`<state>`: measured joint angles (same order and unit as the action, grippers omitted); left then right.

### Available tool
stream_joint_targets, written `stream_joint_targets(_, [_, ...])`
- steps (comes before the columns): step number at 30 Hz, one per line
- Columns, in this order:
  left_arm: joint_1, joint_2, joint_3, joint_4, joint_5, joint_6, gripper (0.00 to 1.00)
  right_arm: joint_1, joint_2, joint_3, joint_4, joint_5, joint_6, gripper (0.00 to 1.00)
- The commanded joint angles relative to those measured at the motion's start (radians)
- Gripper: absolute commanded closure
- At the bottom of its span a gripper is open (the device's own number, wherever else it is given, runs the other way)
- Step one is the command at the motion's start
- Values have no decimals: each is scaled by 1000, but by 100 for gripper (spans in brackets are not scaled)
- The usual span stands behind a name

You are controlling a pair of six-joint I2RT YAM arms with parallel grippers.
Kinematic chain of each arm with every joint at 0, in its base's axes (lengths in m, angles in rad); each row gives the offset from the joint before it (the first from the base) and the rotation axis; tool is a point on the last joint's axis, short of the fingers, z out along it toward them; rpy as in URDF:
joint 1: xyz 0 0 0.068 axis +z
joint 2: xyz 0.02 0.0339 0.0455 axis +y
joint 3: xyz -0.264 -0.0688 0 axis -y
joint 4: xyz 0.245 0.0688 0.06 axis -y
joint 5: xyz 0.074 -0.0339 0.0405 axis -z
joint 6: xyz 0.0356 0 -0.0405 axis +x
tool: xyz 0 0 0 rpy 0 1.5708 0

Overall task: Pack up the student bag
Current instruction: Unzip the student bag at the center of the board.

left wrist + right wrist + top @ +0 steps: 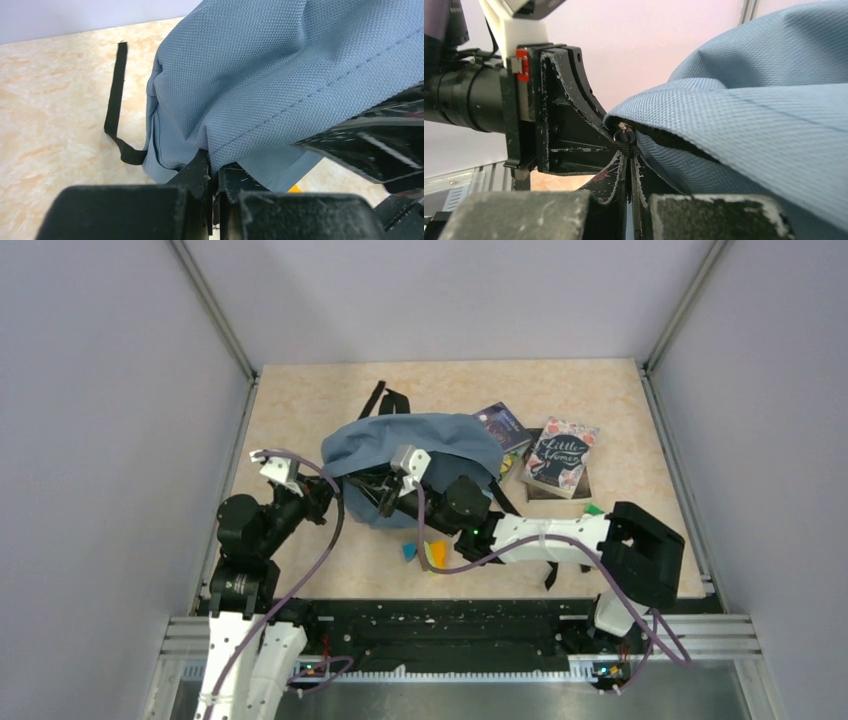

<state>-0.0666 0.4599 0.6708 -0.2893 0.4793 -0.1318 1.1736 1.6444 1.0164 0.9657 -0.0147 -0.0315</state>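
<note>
Centrally on the tabletop [300,410] lies the student bag [420,445], a slate-blue heap whose long axis runs left to right. Its black straps [385,400] trail off its far side, and its dark mouth faces near-left.

Left gripper [215,167]: jaws closed on a stitched fold of fabric at the bag's left end.

Right gripper [629,160]: jaws pinched together on the zipper pull [624,135] at the lip of the mouth, just beside the left gripper.

A dark book [503,427] lies against the bag's right end, with a "Little Women" book [560,455] just beyond it. Small coloured pieces [425,553] lie on the bag's near side.

Bare surface extends left of the bag and beyond it, up to the edges. The tabletop is beige and marbled, and grey panels [100,440] close three sides.
</note>
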Motion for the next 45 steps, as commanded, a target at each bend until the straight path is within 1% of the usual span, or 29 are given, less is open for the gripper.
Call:
stream_joint_targets(1, [-2, 0, 22, 11, -130, 1, 100, 8, -86, -12, 96, 38, -19, 100])
stream_joint_targets(5, [-2, 4, 23, 5, -151, 1, 100, 8, -117, -55, 151, 33, -23, 100])
stream_joint_targets(8, [-2, 16, 27, -9, -193, 1, 100, 8, -133, -73, 170, 34, -16, 100])
stream_joint_targets(15, [-2, 23, 30, -13, -199, 2, 100, 8, -175, -88, 107, 116, -53, 100])
stream_joint_targets(26, [-2, 34, 29, -17, -224, 7, 100, 8, -294, -198, 60, 291, -115, 100])
stream_joint_targets(32, [-2, 34, 29, -14, -235, 13, 100, 7, -383, -265, 17, 359, -127, 100])
stream_joint_targets(40, [-2, 29, 28, -9, -212, 15, 100, 7, -419, -290, -42, 453, -151, 100])
stream_joint_targets(45, [-2, 19, 30, -14, -255, 20, 100, 2, -441, -300, -76, 518, -163, 100])
